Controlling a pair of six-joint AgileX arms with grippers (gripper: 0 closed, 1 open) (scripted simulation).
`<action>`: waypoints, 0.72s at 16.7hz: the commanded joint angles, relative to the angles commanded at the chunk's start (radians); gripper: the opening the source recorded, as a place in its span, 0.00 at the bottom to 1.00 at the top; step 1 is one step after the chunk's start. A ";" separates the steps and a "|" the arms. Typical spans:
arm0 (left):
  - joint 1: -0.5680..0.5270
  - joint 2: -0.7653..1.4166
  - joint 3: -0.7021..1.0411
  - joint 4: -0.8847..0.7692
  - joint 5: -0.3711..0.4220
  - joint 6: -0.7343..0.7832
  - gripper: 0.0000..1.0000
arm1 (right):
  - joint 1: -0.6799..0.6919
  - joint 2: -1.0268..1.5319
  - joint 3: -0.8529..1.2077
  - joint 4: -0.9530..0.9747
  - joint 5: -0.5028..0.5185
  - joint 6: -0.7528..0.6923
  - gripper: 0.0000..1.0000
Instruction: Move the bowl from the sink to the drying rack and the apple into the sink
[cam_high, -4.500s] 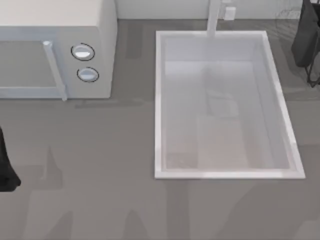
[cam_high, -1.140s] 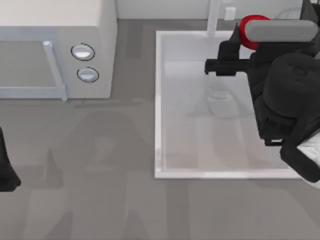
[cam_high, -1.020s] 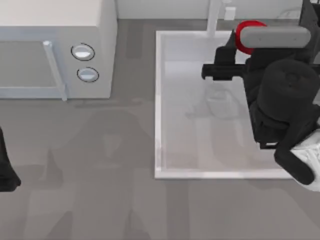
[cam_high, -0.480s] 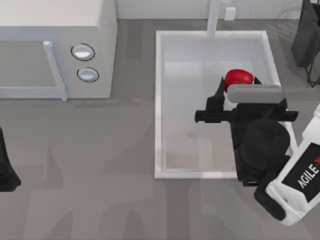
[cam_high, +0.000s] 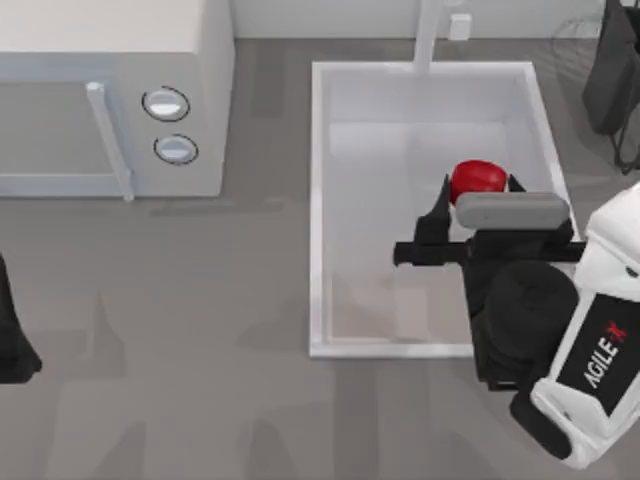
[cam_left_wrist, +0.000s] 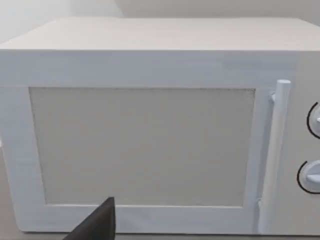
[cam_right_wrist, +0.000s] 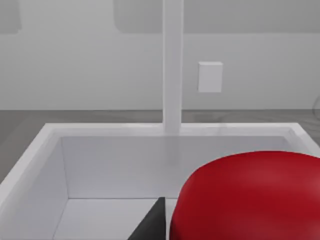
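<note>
Since a second ago my right arm has shifted slightly toward the sink's near side, carrying the apple (cam_high: 478, 180) with it. Now my right end effector (cam_high: 478, 195) hangs over the right half of the sink (cam_high: 318, 200), fingers pinching the apple between them; the fruit sits above the basin, close to the right wall. From the right wrist view the apple (cam_right_wrist: 250, 197) looms large beside one dark finger (cam_right_wrist: 152, 225), with the faucet post (cam_right_wrist: 172, 65) rising behind the far rim. My left end effector (cam_high: 12, 345) stays parked at the table's (cam_high: 200, 330) left edge, facing the microwave (cam_left_wrist: 150, 125); I cannot tell how its fingers stand.
</note>
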 joint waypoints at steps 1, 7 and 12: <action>0.000 0.000 0.000 0.000 0.000 0.000 1.00 | 0.000 0.000 0.000 0.000 0.000 0.000 0.08; 0.000 0.000 0.000 0.000 0.000 0.000 1.00 | 0.000 0.000 0.000 0.000 0.000 0.000 0.53; 0.000 0.000 0.000 0.000 0.000 0.000 1.00 | 0.000 0.000 0.000 0.000 0.000 0.000 0.90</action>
